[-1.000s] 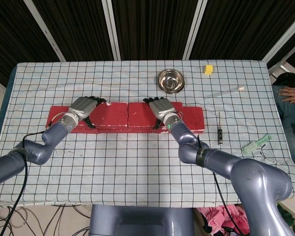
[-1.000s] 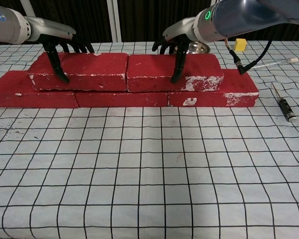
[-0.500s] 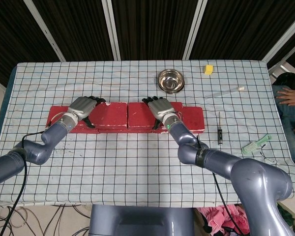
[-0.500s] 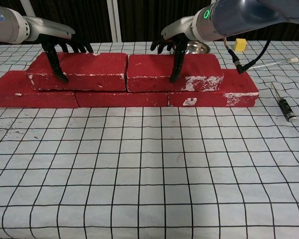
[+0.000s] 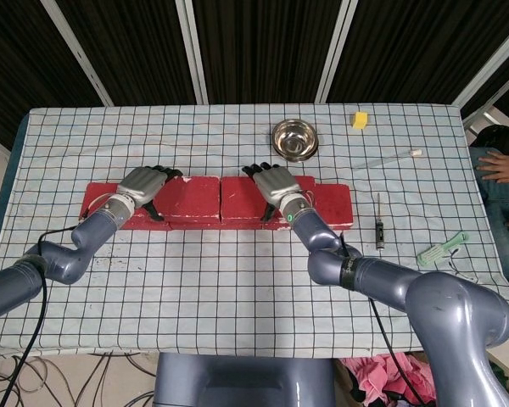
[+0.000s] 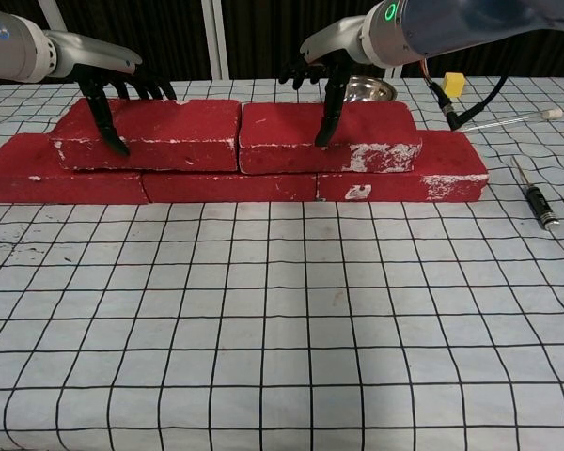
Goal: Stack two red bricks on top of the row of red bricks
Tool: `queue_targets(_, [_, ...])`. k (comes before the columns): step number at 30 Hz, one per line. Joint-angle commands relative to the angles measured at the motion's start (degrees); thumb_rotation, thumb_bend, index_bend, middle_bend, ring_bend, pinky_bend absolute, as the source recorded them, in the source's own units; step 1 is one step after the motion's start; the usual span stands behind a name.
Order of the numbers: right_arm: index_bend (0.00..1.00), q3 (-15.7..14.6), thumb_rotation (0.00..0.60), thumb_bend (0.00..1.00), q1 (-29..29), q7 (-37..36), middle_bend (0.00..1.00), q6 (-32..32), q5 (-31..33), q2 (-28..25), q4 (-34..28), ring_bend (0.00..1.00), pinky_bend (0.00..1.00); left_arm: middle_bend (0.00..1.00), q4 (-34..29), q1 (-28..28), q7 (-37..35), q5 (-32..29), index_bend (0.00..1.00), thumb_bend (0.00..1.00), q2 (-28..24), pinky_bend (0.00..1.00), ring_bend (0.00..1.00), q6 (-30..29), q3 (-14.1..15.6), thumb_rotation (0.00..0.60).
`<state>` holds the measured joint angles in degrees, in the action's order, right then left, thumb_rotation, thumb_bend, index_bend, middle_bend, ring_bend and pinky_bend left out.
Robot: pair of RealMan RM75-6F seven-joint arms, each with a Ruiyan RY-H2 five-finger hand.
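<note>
A row of red bricks (image 6: 226, 185) lies across the table, also seen from above (image 5: 332, 206). Two more red bricks sit on it end to end: a left one (image 6: 160, 134) (image 5: 193, 197) and a right one (image 6: 367, 136) (image 5: 240, 199). My left hand (image 6: 113, 86) (image 5: 142, 184) straddles the left brick's middle and grips it, thumb down the front face and fingers over the back edge. My right hand (image 6: 321, 75) (image 5: 274, 184) is over the middle of the right brick, thumb hanging along its front face. Its fingers are spread and raised just above the back edge, holding nothing.
A steel bowl (image 5: 294, 138) stands behind the bricks, with a yellow block (image 5: 360, 119) further right. A thin white rod (image 5: 388, 158), a small screwdriver (image 6: 537, 202) and a green-handled tool (image 5: 441, 248) lie to the right. A person's hands (image 5: 500, 164) show at the right edge.
My right hand has slid left along the right upper brick and risen slightly, while that brick stayed put. The left hand and left brick have not moved.
</note>
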<state>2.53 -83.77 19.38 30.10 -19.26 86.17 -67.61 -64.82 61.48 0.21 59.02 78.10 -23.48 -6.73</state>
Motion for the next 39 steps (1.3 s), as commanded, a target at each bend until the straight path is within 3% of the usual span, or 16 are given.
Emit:
queue_targets(1, [0.0,0.6,0.6,0.0,0.13,-0.2,0.04,0.79,-0.39,-1.17,-1.51,0.03,0.12,0.16,-0.15,0.0,0.01,0.01,0.16,0.03,-0.05,0.2,0.1,-0.12,-0.05,0.6])
queue_targets(7, [0.0,2.19,0.6,0.0,0.93,-1.49,0.04,2.04,-1.09,-4.02,-4.71,0.02,0.12,0.16,-0.33,0.03,0.13,-0.04,0.16,0.03,-0.14,0.2,0.1,0.02,0.13,0.6])
queue_targets(19, [0.0,2.28,0.6,0.0,2.07,-1.69,0.04,3.21,-1.35,-8.08,-8.48,0.02,0.12,0.16,0.39,0.42,-0.01,-0.28,0.16,0.03,0.33,0.2,0.1,0.5,0.0,0.6])
queue_targets(39, [0.0,2.21,0.6,0.0,3.19,-1.51,0.04,4.18,-0.98,-8.75,-9.11,0.02,0.12,0.14,0.88,0.81,0.25,-0.57,0.13,0.0,0.81,0.16,0.07,0.86,0.23,0.6])
